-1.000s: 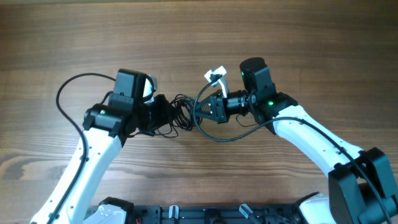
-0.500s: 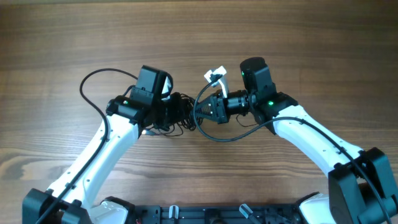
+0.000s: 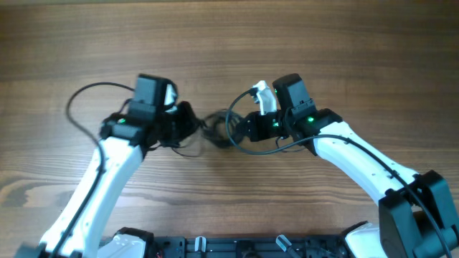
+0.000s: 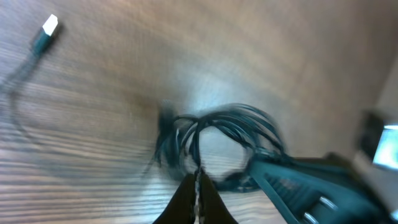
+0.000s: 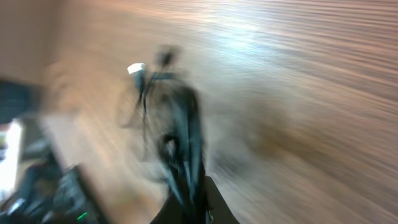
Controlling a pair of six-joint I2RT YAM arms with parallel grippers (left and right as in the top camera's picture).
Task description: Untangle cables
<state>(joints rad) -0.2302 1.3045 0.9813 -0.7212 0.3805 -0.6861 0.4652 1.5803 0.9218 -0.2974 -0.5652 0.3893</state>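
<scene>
A tangle of thin black cables (image 3: 215,130) is held up above the wooden table between the two arms. My left gripper (image 3: 193,125) holds its left side, and in the left wrist view the gripper (image 4: 198,186) is shut on a thin strand running up into the cables (image 4: 217,130). My right gripper (image 3: 244,129) holds the right side. In the blurred right wrist view, that gripper (image 5: 194,199) is shut on a dark bundle of cables (image 5: 177,124). A silver-tipped plug (image 4: 49,26) lies apart at the end of a loose cord, and a pale plug end (image 5: 136,68) shows above the bundle.
The thick black cable of the left arm (image 3: 75,115) loops out to the left. The right arm's own cable (image 3: 276,149) curves beneath its wrist. Bare wooden table (image 3: 229,43) stretches all around. The robot base (image 3: 215,247) runs along the front edge.
My left gripper closed on the tangle and pulled back to the left. The right wrist turned and shifted slightly, and the tangle now looks stretched between the two grippers.
</scene>
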